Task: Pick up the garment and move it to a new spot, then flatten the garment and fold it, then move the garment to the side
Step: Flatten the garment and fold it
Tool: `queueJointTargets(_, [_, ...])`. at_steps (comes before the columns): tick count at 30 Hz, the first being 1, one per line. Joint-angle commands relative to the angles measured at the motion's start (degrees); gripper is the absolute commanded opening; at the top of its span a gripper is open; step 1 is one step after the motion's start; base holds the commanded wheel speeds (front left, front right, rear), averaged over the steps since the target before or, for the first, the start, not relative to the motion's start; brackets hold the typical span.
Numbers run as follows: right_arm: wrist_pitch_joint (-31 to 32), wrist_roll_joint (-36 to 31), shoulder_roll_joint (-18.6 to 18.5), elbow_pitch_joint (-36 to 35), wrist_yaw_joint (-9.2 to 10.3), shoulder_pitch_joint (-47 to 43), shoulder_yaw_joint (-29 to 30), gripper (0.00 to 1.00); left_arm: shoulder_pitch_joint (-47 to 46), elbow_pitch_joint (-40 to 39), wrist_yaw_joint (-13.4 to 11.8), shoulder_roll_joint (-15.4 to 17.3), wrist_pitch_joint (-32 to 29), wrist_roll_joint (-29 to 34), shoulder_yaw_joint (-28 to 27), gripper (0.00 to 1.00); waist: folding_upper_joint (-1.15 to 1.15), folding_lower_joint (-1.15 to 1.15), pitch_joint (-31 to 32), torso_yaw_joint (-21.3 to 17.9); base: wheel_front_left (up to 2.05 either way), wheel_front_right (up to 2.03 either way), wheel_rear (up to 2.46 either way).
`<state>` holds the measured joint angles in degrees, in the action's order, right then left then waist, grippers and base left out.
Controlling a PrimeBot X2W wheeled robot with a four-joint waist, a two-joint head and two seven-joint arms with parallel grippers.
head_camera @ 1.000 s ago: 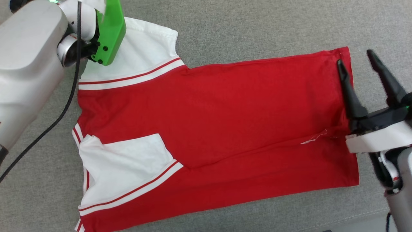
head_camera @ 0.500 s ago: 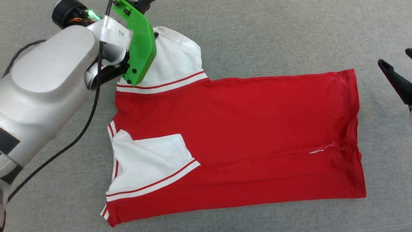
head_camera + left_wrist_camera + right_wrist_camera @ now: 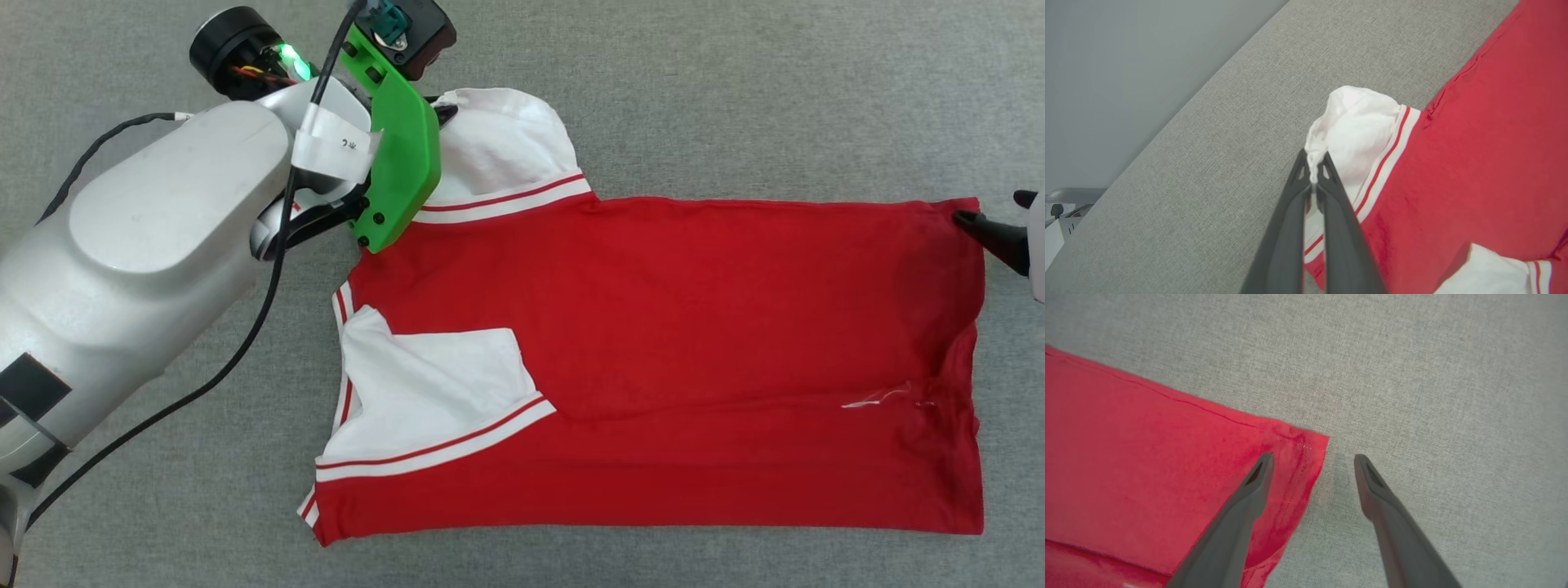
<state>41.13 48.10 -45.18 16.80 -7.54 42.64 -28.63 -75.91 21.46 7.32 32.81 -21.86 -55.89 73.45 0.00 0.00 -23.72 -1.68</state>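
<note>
- Red soft-fabric T-shirt with white sleeves, the garment (image 3: 653,343), lies spread flat on the grey woven surface (image 3: 735,98) before us, collar end to our left, hem to our right.
- Nearest us, its near white sleeve (image 3: 433,392) is already folded in over the red body, and a loose white thread (image 3: 878,398) sits on the red close to the hem.
- Farther out, our left gripper (image 3: 1313,157) is clamped on the edge of the far white sleeve (image 3: 1359,118), with the cloth bunched into a thin ridge between the two dark fingers.
- At the far hem corner, our right gripper (image 3: 1313,457) stands wide apart and holds nothing. One finger is over red cloth, the other over bare grey surface. We cannot tell whether the tips touch down.
- We judge the folding step is in hand: one sleeve is in, and the far one is gripped but not yet turned over.
- The next move, as we see it, calls for carrying the pinched sleeve toward us onto the red body without dragging the shirt. The right gripper would need to pin or take that corner.
- For writing, a white tape tag (image 3: 335,147) beside the green plastic bracket (image 3: 400,175) bears small dark marks, too small to read. We read no brand on the shirt.
</note>
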Motion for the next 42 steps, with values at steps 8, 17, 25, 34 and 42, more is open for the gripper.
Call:
queueJointTargets(8, [-0.7, -0.7, 3.2, 8.1, 0.05, 0.7, -6.6, 1.00, -0.9, -0.2, 0.2, 0.0, 1.9, 0.6, -0.1, 0.00, 0.00, 0.00, -3.1, 2.4, 0.00, 0.00, 0.00])
queueJointTargets(17, [-7.0, 1.5, 3.7, 11.1, 0.05, 0.5, -10.5, 0.00, 1.0, 1.6, 0.2, 1.1, 3.6, 0.0, -0.1, 0.00, 0.00, 0.00, -1.5, 1.7, 0.00, 0.00, 0.00])
queueJointTargets(25, [-19.6, 1.5, 1.0, 7.7, 0.05, -1.2, -10.6, 0.00, 6.5, 1.9, 0.2, 2.6, 7.3, -0.6, -0.1, 0.00, 0.00, 0.00, 4.9, 1.2, 0.00, 0.00, 0.00])
queueJointTargets(34, [-30.0, 1.1, -2.0, 2.2, 0.05, -11.8, -9.2, 0.00, 17.6, -2.2, -1.9, 6.6, 12.4, -1.0, -0.1, 0.00, 0.00, 0.00, 12.2, 1.8, 0.00, 0.00, 0.00])
queueJointTargets(42, [-33.4, -0.5, -3.1, -2.6, 0.05, -23.2, -4.1, 0.00, 29.5, -10.3, -7.1, 10.1, 14.2, -0.8, -0.1, 0.00, 0.00, 0.00, 15.3, 2.4, 0.00, 0.00, 0.00])
